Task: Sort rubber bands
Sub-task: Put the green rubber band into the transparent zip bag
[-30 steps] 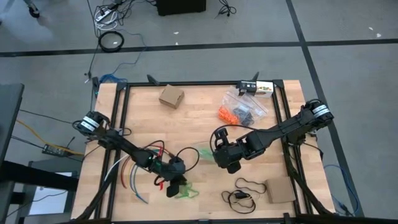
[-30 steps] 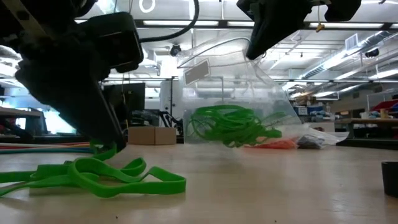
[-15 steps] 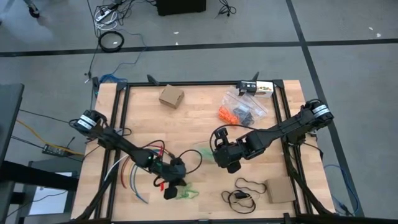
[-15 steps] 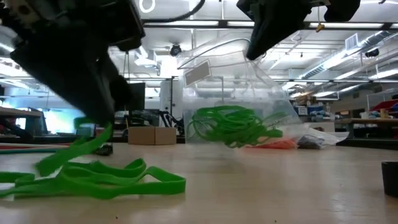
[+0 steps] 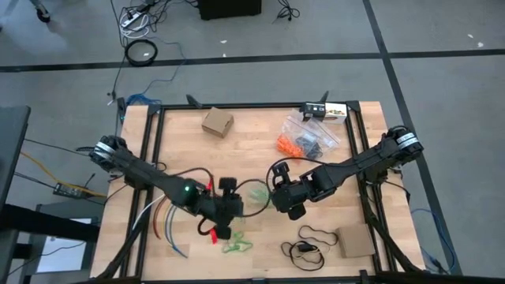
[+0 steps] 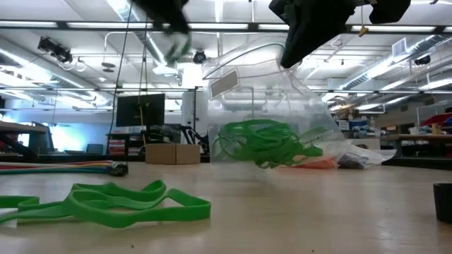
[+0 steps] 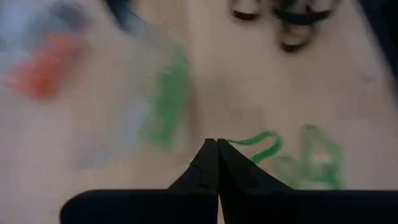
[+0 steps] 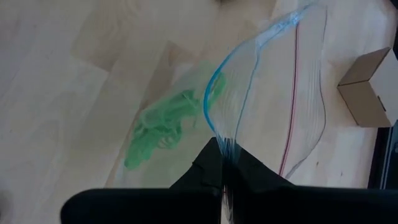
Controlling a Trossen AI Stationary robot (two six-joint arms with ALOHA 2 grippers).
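Note:
Loose green rubber bands [image 5: 237,244] lie in a small heap [image 6: 113,201] near the table's near edge. My left gripper [image 5: 227,211] hangs shut above and just beyond them, high at the low view's top [image 6: 166,14]. A clear zip bag [image 5: 256,192] hangs over mid-table, with more green bands [image 6: 261,144] inside it. My right gripper [image 5: 278,189] is shut on the bag's top [image 6: 304,35]. Orange and dark bands [image 5: 304,140] lie in another clear bag at the far right. My left gripper [image 7: 217,144] pinches one green band [image 7: 252,142] between its shut fingertips, pointing down from above. The band trails off the tips, lifted clear of the heap [image 7: 311,158]. The view is blurred, so which part of the loop it has does not show. My right gripper [image 8: 221,146] pinches the clear bag by its open blue-lined rim [image 8: 214,127] from above. The bag hangs open below the fingers, its bottom with the green bands [image 8: 161,124] just above the table.
A small cardboard box [image 5: 217,122] sits at the far side and a flat cardboard piece [image 5: 355,241] near the right corner. A thin black cord loop [image 5: 312,241] lies beside that piece. Coloured cables [image 5: 166,221] curve along the near left.
My left gripper has risen from the green heap and moved toward the table's far edge and the bag, carrying a green band up with it. The rest of the heap has stayed on the table. My right gripper and the bag have kept still.

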